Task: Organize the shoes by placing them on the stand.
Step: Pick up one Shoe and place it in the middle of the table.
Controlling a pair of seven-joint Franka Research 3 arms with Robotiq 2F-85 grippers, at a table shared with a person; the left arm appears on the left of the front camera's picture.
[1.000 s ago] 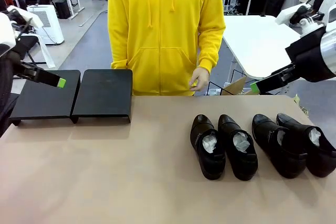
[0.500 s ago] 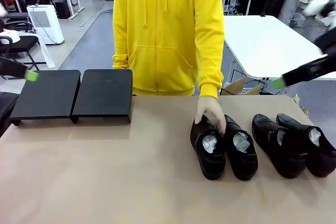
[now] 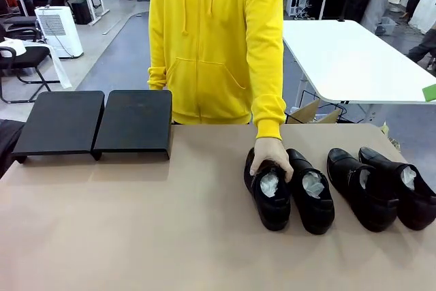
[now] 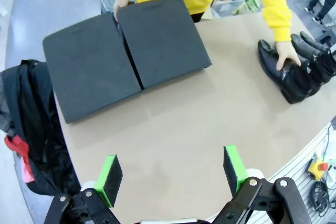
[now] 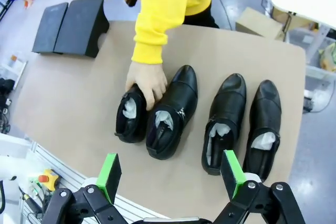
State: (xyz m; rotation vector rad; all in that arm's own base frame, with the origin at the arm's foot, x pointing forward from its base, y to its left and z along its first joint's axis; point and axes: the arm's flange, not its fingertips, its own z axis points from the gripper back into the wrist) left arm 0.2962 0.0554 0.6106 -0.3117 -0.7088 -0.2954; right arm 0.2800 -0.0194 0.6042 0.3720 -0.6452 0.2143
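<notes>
Left end effector [image 4: 172, 169]: apart, empty — over bench [image 4: 173, 119]
Right end effector [image 5: 170, 174]: apart, empty — over shoes [image 5: 227, 104]
Shoes: four in a row, bench right
Person's hand [image 3: 271, 158]: on leftmost shoe [image 3: 272, 210]
Stand [image 3: 95, 122]: far left, apart from shoes

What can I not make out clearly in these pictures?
- Front view: far end of the leftmost shoe, under the person's hand.
- Left wrist view: the other shoes, overlapping, cut by the right edge.
- Left wrist view: legs of the stand, hidden under its top.
</notes>
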